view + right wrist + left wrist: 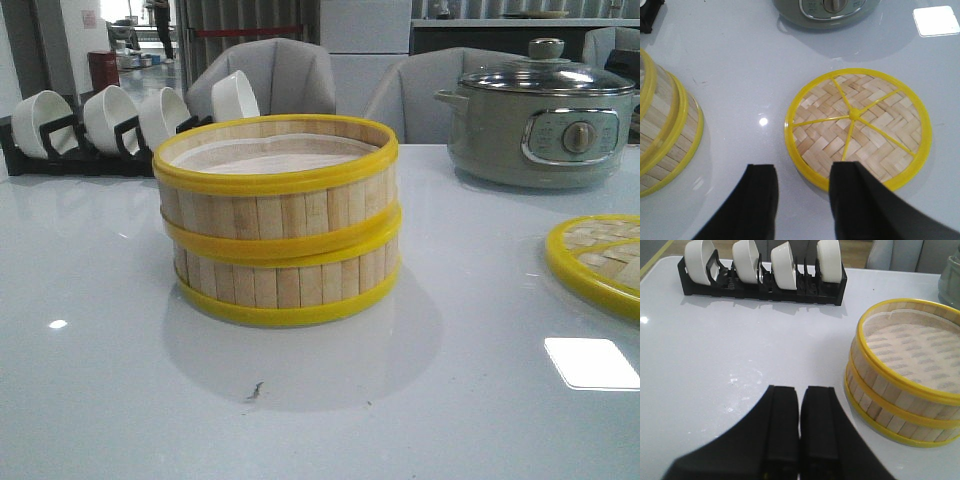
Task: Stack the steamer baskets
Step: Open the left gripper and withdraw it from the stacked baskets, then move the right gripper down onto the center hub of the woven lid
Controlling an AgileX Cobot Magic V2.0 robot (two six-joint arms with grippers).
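Observation:
Two steamer baskets stand stacked at the table's middle: the upper basket sits a little askew on the lower basket. Both have pale slat walls and yellow rims, and a pale paper liner shows inside the top one. My left gripper is shut with nothing between its fingers, held over bare table beside the stack. My right gripper is open and holds nothing, hovering at the near rim of the flat woven lid, apart from the stack. Neither gripper shows in the front view.
A black rack holding several white bowls stands at the back left. A grey electric pot with a glass lid is at the back right. The woven lid lies flat at the right edge.

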